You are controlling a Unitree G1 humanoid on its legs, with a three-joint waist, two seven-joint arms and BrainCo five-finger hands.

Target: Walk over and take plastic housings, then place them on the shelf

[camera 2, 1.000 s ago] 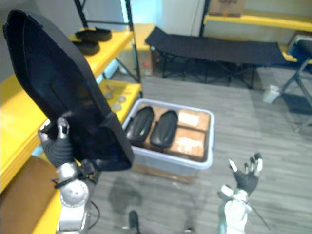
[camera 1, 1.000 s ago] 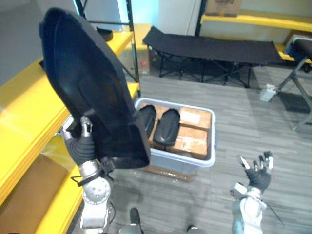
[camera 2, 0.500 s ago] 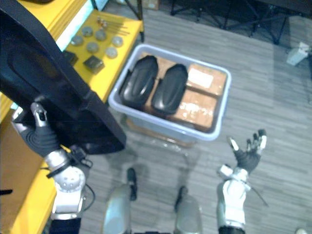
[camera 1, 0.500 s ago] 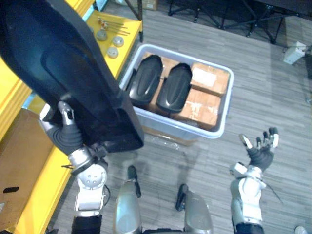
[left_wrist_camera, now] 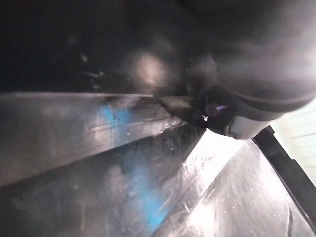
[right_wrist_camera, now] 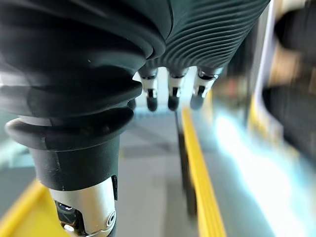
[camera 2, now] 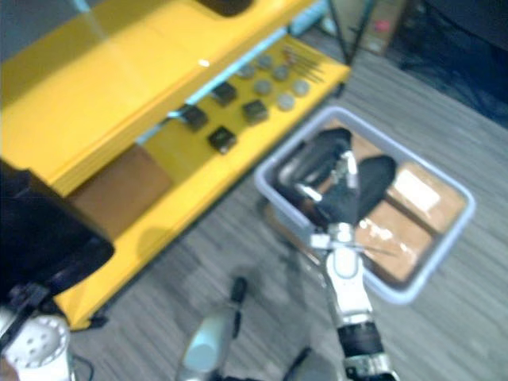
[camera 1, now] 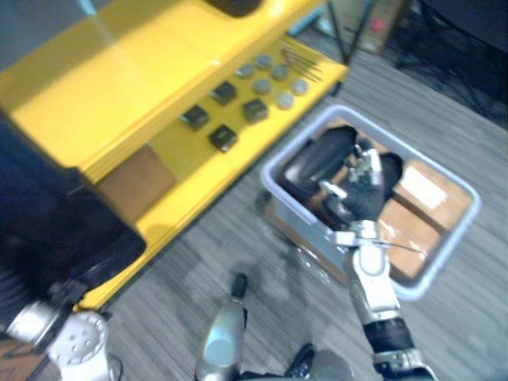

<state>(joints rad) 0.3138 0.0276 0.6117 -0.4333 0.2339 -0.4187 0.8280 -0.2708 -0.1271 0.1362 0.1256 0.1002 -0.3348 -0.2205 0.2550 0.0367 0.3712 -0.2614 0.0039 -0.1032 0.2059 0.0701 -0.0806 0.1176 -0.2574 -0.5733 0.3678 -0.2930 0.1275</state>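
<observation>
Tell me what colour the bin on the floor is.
The bin is pale bluish grey; the left eye view shows it best.

Bright light glares off the yellow shelf (camera 2: 204,62); pale light glows past the right hand (right_wrist_camera: 171,91); white glare streaks the dim, shadowed plastic housing (left_wrist_camera: 123,163).
</observation>
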